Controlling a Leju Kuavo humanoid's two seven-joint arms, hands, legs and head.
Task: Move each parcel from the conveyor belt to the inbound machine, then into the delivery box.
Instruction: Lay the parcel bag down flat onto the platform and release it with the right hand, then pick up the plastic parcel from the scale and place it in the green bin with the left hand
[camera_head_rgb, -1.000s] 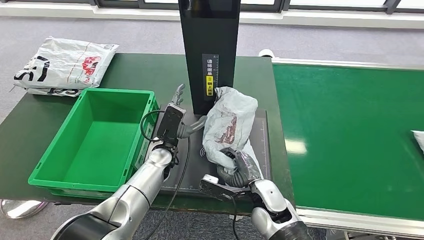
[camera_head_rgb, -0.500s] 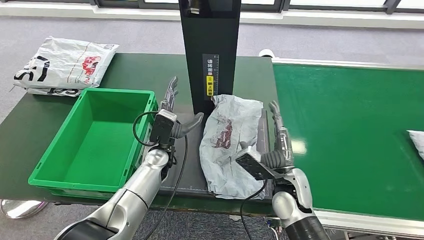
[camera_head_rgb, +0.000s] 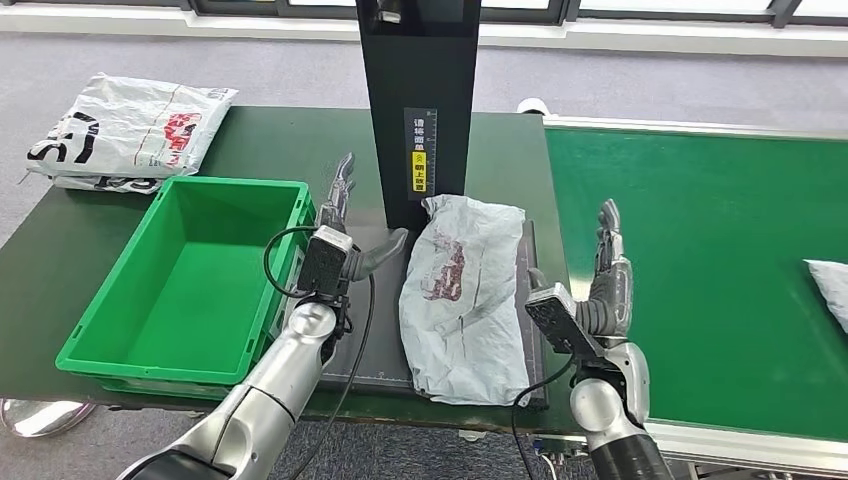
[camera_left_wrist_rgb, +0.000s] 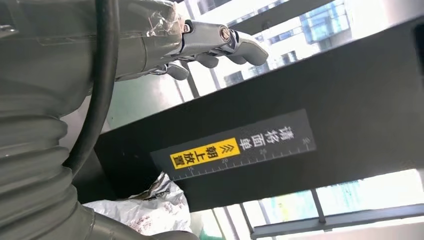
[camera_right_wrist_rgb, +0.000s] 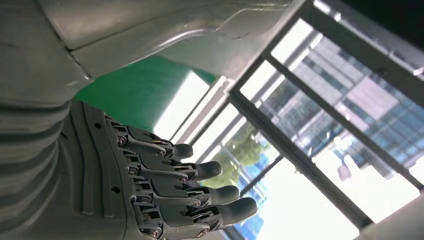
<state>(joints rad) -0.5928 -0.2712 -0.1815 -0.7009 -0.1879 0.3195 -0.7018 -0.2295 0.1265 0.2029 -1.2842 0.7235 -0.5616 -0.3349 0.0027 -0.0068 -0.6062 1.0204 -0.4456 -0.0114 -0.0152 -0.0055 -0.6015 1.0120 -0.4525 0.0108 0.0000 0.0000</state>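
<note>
A: Head view first. Where is the parcel (camera_head_rgb: 463, 290)?

B: Centre of the frame, lying flat on the dark plate (camera_head_rgb: 528, 300) of the inbound machine (camera_head_rgb: 418, 100), its far end against the foot of the black column. It is a crumpled grey-white plastic bag with a dark red printed patch on top and creases running along it.

A: And the hands?

B: The left hand (camera_head_rgb: 340, 215) stands left of centre, between the green delivery box (camera_head_rgb: 190, 275) and the column, fingers straight and apart, thumb pointing toward the parcel, holding nothing. The right hand (camera_head_rgb: 608, 275) is at lower right, just right of the parcel over the edge of the green conveyor belt (camera_head_rgb: 700, 280), fingers stretched upward, empty.

A: Anything else there?

B: A second white parcel (camera_head_rgb: 830, 290) at the right edge on the belt, and a white bag with black and red print (camera_head_rgb: 125, 130) at upper left on the table (camera_head_rgb: 290, 140).

A: Left wrist view?

B: The left hand's fingers (camera_left_wrist_rgb: 220, 45) reach in at the top, extended with nothing between them. The black column crosses the frame with its yellow label (camera_left_wrist_rgb: 205, 153); a bit of the crumpled parcel shows at the bottom left of centre.

A: Right wrist view?

B: The right hand's dark fingers (camera_right_wrist_rgb: 175, 185) lie side by side at lower left, straight and empty, with green belt and windows (camera_right_wrist_rgb: 320, 125) behind.
</note>
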